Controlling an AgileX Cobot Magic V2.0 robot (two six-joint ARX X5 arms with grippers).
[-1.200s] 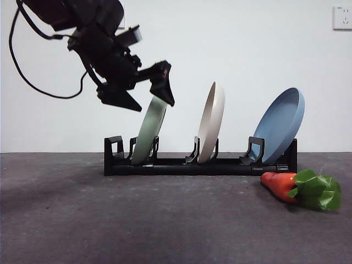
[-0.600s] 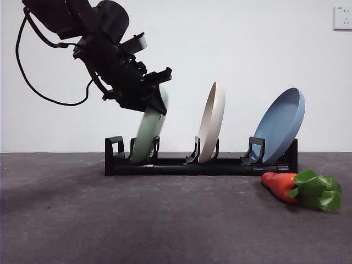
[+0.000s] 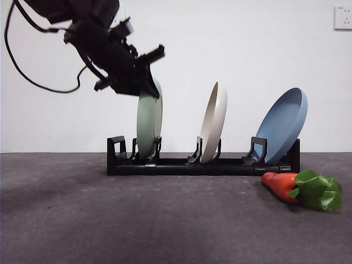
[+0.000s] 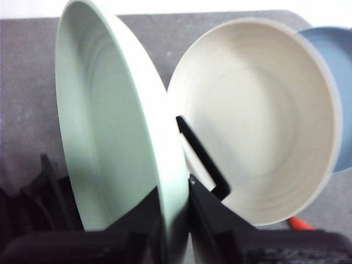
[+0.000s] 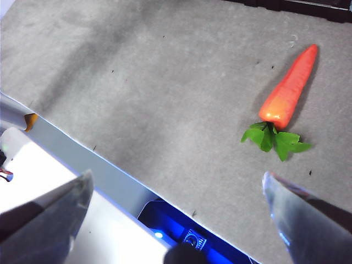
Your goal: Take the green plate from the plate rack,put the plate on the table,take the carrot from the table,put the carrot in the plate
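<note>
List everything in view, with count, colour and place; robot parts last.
green plate: one, pale sage green, upright at one end of the rack, top rim clamped by the left gripper.
beige plate: one, cream, leaning in the rack's middle slot.
blue plate: one, blue, tilted at the rack's other end, nearest the carrot.
plate rack: one, black, long and low on the table.
carrot: one, orange-red with green leaves, lying on the table by the blue plate's end of the rack.
table: one, dark grey.
wall socket: one, white, high on the wall.
left gripper: black, shut on the green plate's rim.
right gripper: open, above the table near the carrot.
</note>
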